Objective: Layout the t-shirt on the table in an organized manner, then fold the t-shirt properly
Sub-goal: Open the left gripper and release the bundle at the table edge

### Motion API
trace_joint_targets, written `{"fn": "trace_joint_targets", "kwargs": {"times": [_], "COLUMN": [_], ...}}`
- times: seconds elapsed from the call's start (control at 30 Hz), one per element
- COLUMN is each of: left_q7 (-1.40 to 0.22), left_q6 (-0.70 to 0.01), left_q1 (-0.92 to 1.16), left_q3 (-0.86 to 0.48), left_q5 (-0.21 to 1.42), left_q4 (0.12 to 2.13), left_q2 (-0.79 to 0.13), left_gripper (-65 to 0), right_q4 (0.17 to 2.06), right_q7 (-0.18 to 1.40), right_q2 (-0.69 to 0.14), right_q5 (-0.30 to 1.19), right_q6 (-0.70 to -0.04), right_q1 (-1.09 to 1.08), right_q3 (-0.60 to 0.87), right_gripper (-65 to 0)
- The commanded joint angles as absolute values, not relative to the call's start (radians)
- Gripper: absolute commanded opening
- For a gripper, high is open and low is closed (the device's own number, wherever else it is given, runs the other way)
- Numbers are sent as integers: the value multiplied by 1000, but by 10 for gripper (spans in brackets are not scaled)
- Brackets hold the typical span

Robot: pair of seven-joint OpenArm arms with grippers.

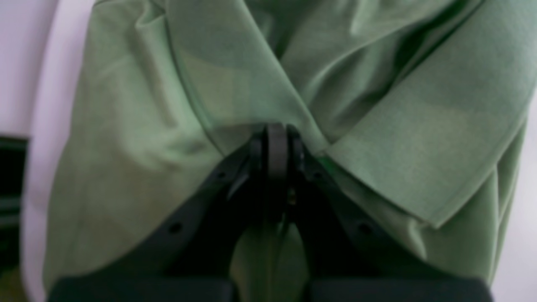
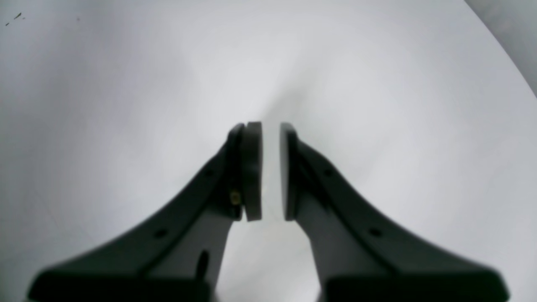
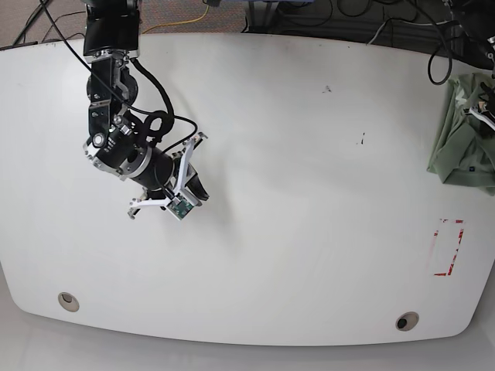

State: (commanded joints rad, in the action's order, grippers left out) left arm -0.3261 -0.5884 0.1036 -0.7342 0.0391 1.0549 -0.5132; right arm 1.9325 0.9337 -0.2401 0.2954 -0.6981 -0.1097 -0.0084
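**Left pincer pinches the t-shirt at the table's edge; right pincer slightly spread**

Left wrist view: the left pincer (image 1: 277,142) is pressed together on a fold of the sage-green t-shirt (image 1: 138,138), whose bunched layers fill the frame over the white table (image 1: 50,105).

Right wrist view: the right pincer (image 2: 270,167) hovers over bare table, pads a little apart, nothing between them.

Base view: the t-shirt lies crumpled at the table's right edge near the far corner, above the red tape rectangle (image 3: 448,247). The right pincer sits well apart, toward the left side.
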Motion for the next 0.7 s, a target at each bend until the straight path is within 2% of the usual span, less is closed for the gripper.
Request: {"fn": "trace_joint_targets", "kwargs": {"times": [0.5, 0.7], "left_q7": [-326, -338], "left_q6": [-588, -588], "left_q1": [102, 97], "left_q3": [-748, -750], "left_q5": [44, 44], "left_q4": [1063, 1193], "left_q2": [-536, -535], "left_gripper": [-650, -650], "right_q4": [1933, 1965], "right_q7": [934, 934], "right_q2": [-240, -242], "right_q5": [295, 295], "right_q6": [-698, -698], "right_q1": [-108, -108], "right_q3": [-8, -8], "right_gripper": [-579, -579]}}
